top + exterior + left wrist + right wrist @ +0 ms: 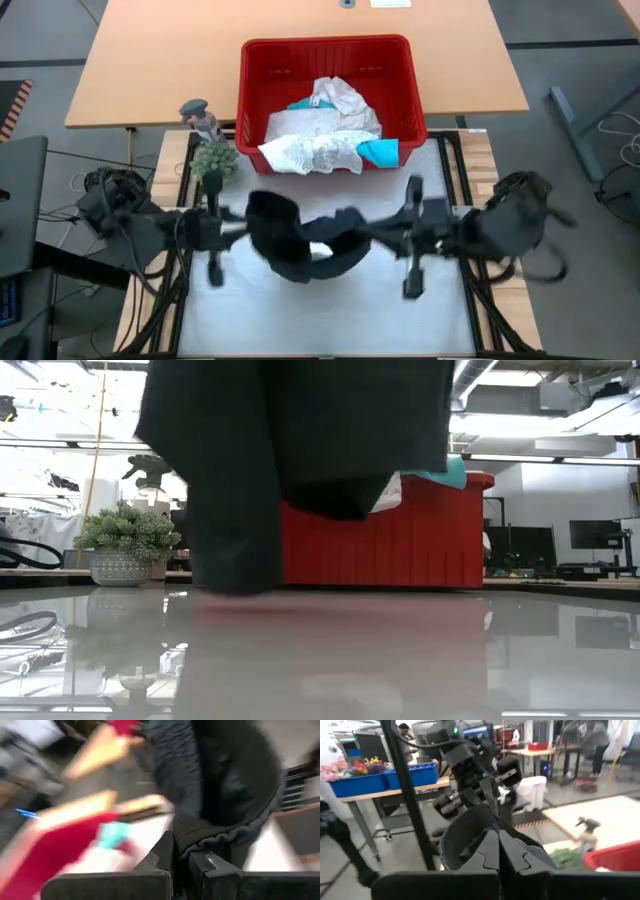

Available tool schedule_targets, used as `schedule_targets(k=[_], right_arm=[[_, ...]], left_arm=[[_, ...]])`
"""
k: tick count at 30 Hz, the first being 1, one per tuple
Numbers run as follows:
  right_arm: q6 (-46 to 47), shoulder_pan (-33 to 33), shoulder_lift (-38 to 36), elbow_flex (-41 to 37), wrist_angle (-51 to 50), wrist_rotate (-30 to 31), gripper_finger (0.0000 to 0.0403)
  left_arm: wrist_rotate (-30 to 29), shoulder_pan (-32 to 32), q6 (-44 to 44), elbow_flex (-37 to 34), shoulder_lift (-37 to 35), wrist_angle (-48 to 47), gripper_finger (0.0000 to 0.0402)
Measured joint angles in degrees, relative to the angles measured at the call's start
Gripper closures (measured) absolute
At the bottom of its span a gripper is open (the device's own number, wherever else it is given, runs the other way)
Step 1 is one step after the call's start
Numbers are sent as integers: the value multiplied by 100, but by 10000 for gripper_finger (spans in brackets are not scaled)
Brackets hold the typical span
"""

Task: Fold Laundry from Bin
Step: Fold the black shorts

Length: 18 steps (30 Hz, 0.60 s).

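Observation:
A black garment [300, 240] hangs above the white mat between my two grippers, sagging in a slack curve. My left gripper [243, 215] is shut on its left end and my right gripper [372, 232] is shut on its right end. In the low view the garment [290, 450] fills the upper middle, and its lower end [230, 582] reaches down near the table top. I cannot tell whether that end touches the table. The red bin [412, 75] stands behind on the far side, with white lacy laundry [320, 140] and a teal piece [380, 152] in it. My left gripper [187, 865] pinches a ribbed, gathered edge of the black garment [200, 832] between its two fingers. The fingers come nearly level from the table's left. The cloth hangs away from them. My right gripper [499, 842] pinches a bunched edge of the black garment [470, 827] between its two fingers, coming level from the table's right. How many layers it holds, I cannot tell. The cloth sags slack toward the other gripper.
A small green plant [215, 160] and a spray bottle [200, 118] stand left of the bin. A wooden table [150, 60] lies beyond it. The white mat [330, 315] spreads toward the near edge under the garment. People and benches show in the room behind.

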Motion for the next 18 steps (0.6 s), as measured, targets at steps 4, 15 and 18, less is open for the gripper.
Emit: schedule_targets(k=[4,15,18], right_arm=[[300,158,230,0,393,69,386],[750,337,231,0,130,2108,386],[2064,55,97,14,-1413,2063,386]], left_arm=[[877,-295,-1163,0,0,8,401],[568,-615,-2632,0,-58,-219,401],[302,-244,-3533,2,-90,-1417,401]])
